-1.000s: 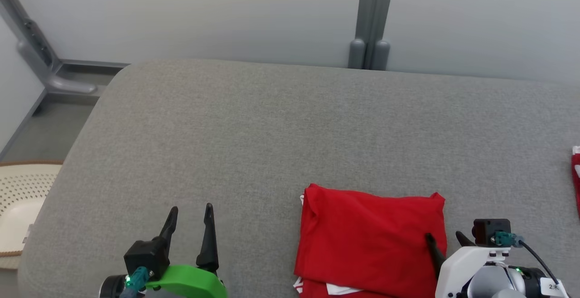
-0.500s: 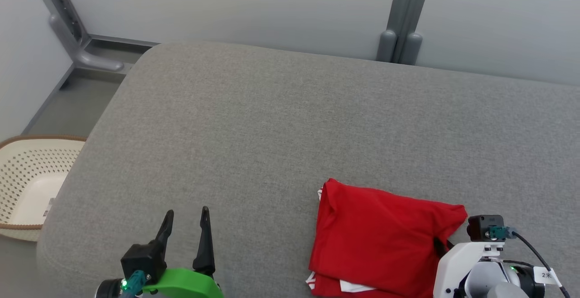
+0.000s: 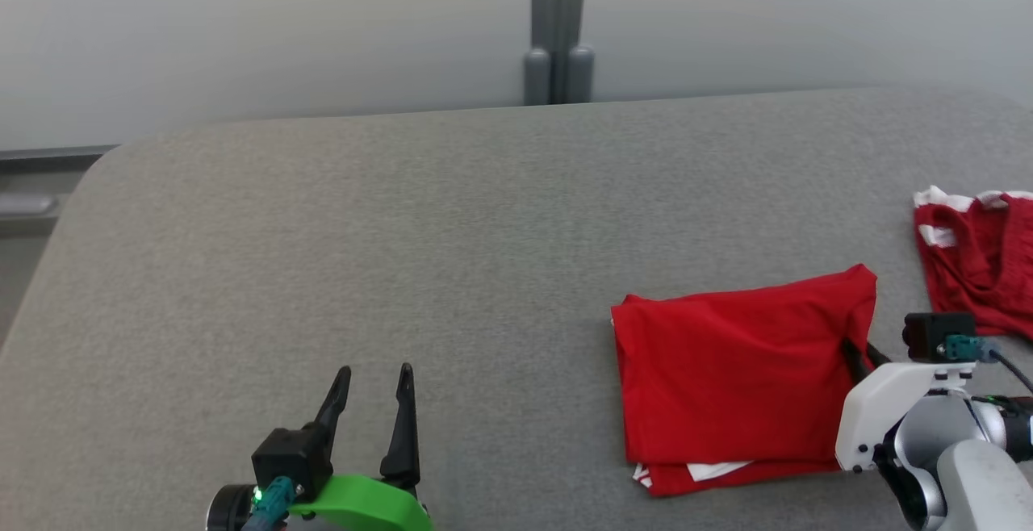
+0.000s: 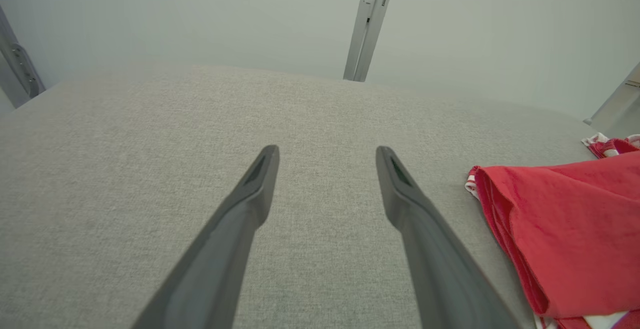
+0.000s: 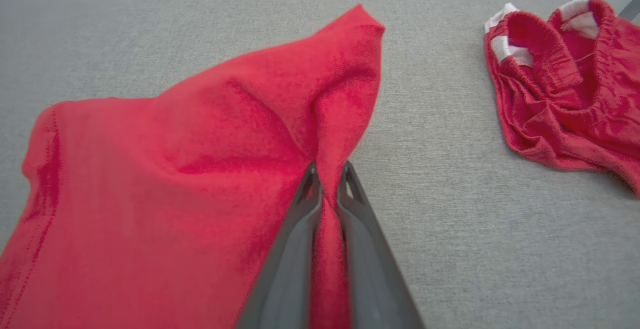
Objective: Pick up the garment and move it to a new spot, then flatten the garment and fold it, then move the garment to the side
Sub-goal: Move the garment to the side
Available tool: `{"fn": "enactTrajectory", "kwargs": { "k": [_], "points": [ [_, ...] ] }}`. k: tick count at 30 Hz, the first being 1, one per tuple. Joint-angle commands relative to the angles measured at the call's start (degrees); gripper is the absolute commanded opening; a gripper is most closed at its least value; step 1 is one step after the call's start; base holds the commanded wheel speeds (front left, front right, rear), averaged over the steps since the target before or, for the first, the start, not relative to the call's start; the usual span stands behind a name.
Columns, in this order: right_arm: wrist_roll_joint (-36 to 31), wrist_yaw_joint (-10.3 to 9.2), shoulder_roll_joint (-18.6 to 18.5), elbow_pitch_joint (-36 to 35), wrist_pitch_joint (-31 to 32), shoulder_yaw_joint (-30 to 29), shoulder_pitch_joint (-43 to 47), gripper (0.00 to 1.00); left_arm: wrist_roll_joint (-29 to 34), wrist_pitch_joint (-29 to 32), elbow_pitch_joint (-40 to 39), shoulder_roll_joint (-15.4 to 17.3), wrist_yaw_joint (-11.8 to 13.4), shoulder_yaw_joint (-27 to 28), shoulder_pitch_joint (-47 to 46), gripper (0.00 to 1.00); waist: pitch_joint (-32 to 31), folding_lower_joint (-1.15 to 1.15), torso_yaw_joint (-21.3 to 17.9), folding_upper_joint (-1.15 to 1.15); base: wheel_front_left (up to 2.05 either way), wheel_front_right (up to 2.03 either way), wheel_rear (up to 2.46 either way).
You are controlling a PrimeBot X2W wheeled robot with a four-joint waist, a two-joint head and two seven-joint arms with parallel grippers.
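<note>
Head high; wrists low, sharing garment (image 3: 742,370).

We find even, diffuse lighting, soft shadows, no glare; wrist views show wide-angle distortion at edges.

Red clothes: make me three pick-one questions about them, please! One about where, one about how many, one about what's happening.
1. The folded garment lies to which side of the left end effector?
A. Its right
B. Its left
C. Under it

2. How many red garments lie on the gray pad?
A. One
B. Two
C. Four

3. The right end effector is:
A. wide open
B. shut on the folded garment
C. holding a cup

Answers:
1 A: the head view shows it off to that side.
2 B: a crumpled one lies to the right of the folded one.
3 B: red cloth is pinched in it.
</note>
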Motion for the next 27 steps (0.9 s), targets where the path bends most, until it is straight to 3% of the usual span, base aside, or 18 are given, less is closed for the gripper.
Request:
{"fn": "enactTrajectory", "kwargs": {
  "k": [1,6,12,17,27],
  "points": [
    [0.03,-0.11,-0.56,-1.09,0.24,-0.39,-1.25,0.0,0.9,-0.2,0.15,-0.06,-0.21,-0.12,-1.74,1.0,1.64,0.0,-11.8,0.0,0.0,0.0,0.0],
    [0.42,-0.11,-0.82,-3.48,0.91,-1.47,-2.75,0.0,1.58,0.43,0.85,-0.3,-1.04,-1.13,-4.88,1.0,3.72,0.0,-18.92,0.0,0.0,0.0,0.0],
    [0.38,-0.1,0.15,-3.06,0.35,-1.65,-5.03,0.0,2.03,0.91,2.16,-0.51,-1.83,-2.14,-7.04,1.0,4.3,0.0,-21.71,0.0,0.0,0.0,0.0],
    [0.16,-0.1,1.35,-2.84,-0.68,-1.78,-6.45,0.0,1.62,1.01,2.99,-0.51,-1.88,-2.43,-6.79,1.0,4.09,0.0,-19.65,0.0,0.0,0.0,0.0],
    [-0.94,-0.1,-0.02,-2.1,-0.18,-1.79,-11.89,0.0,0.43,-0.03,3.79,-0.89,-1.55,-2.43,-4.39,1.0,3.19,0.0,-13.12,0.0,0.0,0.0,0.0]
  ]
}}
